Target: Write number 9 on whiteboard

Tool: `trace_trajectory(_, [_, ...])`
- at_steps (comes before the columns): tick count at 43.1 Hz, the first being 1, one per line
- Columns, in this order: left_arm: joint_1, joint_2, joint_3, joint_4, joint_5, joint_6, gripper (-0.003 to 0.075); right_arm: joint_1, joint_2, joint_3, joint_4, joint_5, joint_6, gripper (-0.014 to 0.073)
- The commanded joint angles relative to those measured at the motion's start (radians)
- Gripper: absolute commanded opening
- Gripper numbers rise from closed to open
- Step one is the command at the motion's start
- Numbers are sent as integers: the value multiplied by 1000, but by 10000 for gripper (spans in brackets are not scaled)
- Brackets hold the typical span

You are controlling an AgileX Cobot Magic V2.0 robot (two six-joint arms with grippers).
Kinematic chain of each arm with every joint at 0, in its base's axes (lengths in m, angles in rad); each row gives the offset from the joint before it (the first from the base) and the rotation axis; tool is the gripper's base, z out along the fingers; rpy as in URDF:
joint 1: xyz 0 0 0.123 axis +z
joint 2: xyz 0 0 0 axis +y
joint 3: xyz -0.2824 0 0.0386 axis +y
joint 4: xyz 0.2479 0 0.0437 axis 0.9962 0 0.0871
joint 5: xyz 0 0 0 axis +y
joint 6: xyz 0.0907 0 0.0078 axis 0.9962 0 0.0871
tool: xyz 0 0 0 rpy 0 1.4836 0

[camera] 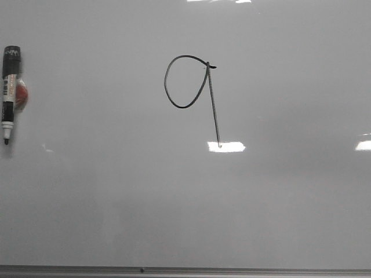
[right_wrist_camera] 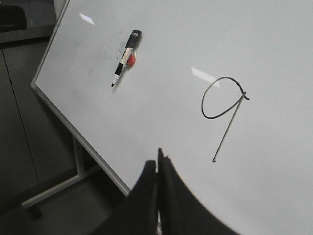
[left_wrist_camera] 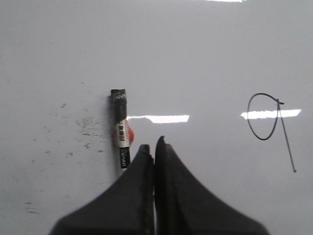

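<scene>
Dim, greyish pictures with bright rectangular glare patches on the glossy whiteboard (camera: 278, 208), lines sharp.

A hand-drawn number 9 (camera: 194, 92) in thin black line stands on the whiteboard (camera: 278, 202), an oval loop with a long slanted tail. Well to the left of the 9, a marker pen (camera: 10, 92) lies on the board; its white label carries dark print and its black cap pale lettering, both too small to read.
</scene>
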Motion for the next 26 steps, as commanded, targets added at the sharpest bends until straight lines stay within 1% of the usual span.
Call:
trace_trajectory(1, [35, -49, 11, 142, -77, -136, -19, -7, 8, -25, 41, -43, -4, -69])
trace_trajectory(3, [66, -80, 35, 176, -77, -166, -19, -7, 8, -25, 41, -43, -4, -69])
trace_trajectory(7, [133, -146, 89, 202, -77, -168, -19, -7, 8, -25, 41, -42, -4, -69])
trace_trajectory(12, [178, -210, 147, 243, -77, -168, -19, -7, 8, -25, 41, -42, -4, -69])
trace_trajectory(17, [186, -228, 187, 267, -81, -168, -19, -7, 8, -25, 41, -39, -4, -69])
trace_trajectory(19, [186, -230, 187, 267, -49, -168, -19, -7, 8, -25, 41, -40, -4, -69])
trace_trajectory(26, [186, -230, 187, 267, -47, -168, -19, -7, 9, -25, 41, -39, -4, -69])
